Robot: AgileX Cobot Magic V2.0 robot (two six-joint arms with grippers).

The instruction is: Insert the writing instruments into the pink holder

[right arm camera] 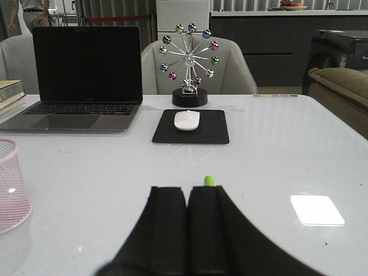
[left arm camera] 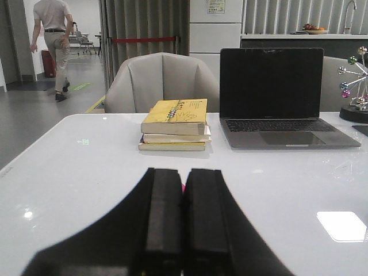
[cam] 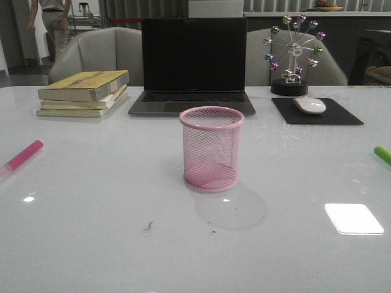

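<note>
The pink holder (cam: pixel 211 148) stands upright and empty at the middle of the table; its mesh side also shows in the right wrist view (right arm camera: pixel 8 185). The magenta marker (cam: pixel 21 157) lies flat at the table's left edge. The lime green marker (cam: pixel 382 154) lies at the right edge, only its end in view. Neither gripper appears in the front view. My left gripper (left arm camera: pixel 184 172) is shut with nothing in it, and a pink sliver of marker (left arm camera: pixel 183 187) peeks past its tips. My right gripper (right arm camera: pixel 188 190) is shut and empty, the green marker's tip (right arm camera: pixel 210 181) showing just beyond it.
Behind the holder stand an open laptop (cam: pixel 193 67), a stack of books (cam: pixel 84 93) at the back left, and a black mouse pad (cam: pixel 316 112) with a white mouse (cam: pixel 310 105) at the back right. A ball-wheel ornament (cam: pixel 293 55) stands behind the pad.
</note>
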